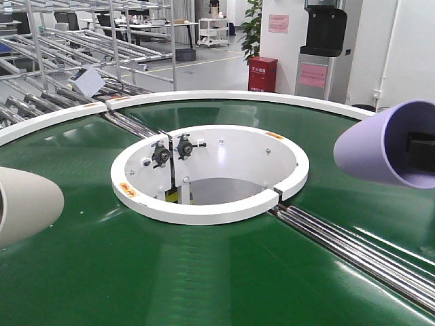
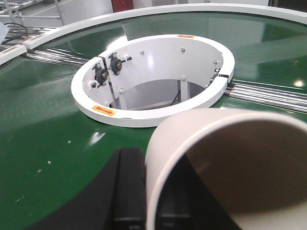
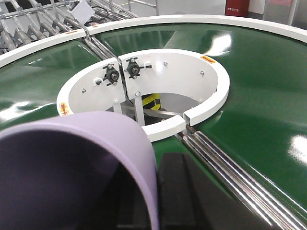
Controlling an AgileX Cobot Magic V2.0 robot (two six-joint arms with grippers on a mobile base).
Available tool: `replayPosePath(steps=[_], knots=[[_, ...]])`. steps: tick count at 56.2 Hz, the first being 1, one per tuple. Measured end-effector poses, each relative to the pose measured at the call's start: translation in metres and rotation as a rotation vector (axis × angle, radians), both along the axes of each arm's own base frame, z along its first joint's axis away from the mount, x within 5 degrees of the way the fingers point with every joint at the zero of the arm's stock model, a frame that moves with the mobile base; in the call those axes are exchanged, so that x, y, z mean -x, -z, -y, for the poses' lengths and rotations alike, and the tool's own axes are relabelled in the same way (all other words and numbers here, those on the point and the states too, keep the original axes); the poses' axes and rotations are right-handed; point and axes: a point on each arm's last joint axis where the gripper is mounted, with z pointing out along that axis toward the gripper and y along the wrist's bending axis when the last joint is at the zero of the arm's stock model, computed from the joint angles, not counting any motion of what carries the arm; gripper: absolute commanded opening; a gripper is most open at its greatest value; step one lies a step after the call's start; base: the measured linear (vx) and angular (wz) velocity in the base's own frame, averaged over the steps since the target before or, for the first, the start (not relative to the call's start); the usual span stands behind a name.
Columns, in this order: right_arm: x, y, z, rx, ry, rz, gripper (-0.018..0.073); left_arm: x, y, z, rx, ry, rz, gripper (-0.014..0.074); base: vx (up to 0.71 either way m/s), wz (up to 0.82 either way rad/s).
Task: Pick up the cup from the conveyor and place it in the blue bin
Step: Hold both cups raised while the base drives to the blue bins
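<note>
left tool grips a cream cup, right tool a lilac cup, above conveyor.

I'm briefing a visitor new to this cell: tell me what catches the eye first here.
The glossy dark-green conveyor fills the front view, with a white-walled round opening at its centre. Two cups hang sideways above it: a purple cup at the right edge and a cream cup at the left, each held by black jaws.
</note>
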Motion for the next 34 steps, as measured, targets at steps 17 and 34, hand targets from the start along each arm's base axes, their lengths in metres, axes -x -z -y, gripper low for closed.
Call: replayPosePath(steps=[17, 34], knots=[[0.0, -0.0001, 0.0, 0.0, 0.0, 0.001, -0.0009, 0.0, 0.0, 0.0, 0.0, 0.0, 0.0, 0.0062, 0.0, 0.0], [0.0, -0.0001, 0.0, 0.0, 0.0, 0.001, -0.0009, 0.0, 0.0, 0.0, 0.0, 0.0, 0.0, 0.0062, -0.01, 0.0]])
